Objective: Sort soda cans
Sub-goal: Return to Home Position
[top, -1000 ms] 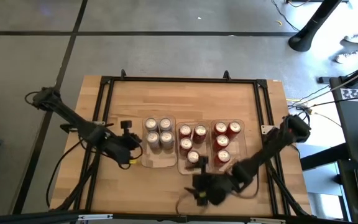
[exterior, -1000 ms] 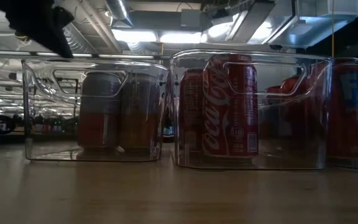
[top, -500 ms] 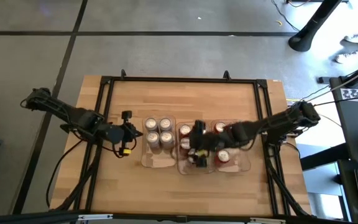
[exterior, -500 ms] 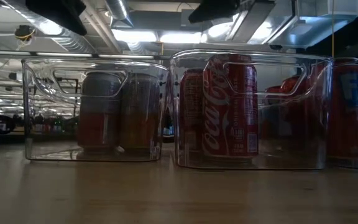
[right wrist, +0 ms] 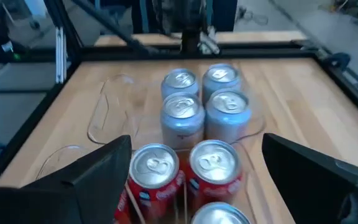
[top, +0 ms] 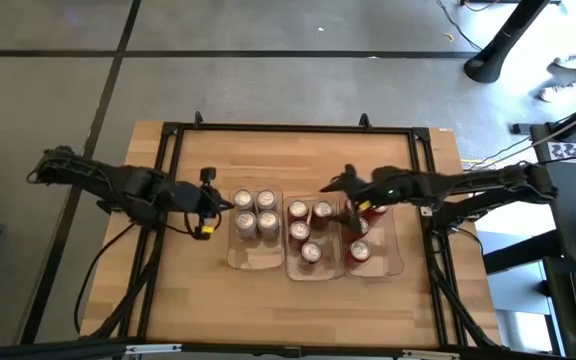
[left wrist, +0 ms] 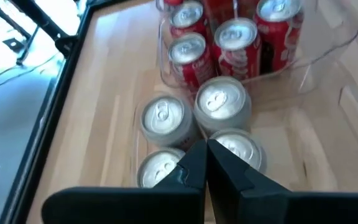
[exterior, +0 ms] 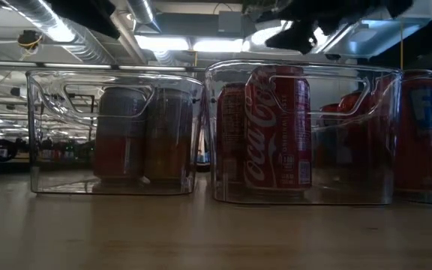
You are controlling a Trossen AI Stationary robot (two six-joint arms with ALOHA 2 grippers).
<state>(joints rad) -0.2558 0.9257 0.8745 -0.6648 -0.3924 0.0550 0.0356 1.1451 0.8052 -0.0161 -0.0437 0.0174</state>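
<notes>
Three trays (top: 253, 258) holding soda cans (top: 311, 251) block mid-table; bare table (top: 298, 165) surrounds them.

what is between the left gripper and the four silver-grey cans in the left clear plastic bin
Only the side wall of the clear plastic bin facing the left gripper; the four silver-grey cans are uncovered from above.

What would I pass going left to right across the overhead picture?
The left gripper → left bin with four grey cans → middle bin with red cans → right bin.
</notes>
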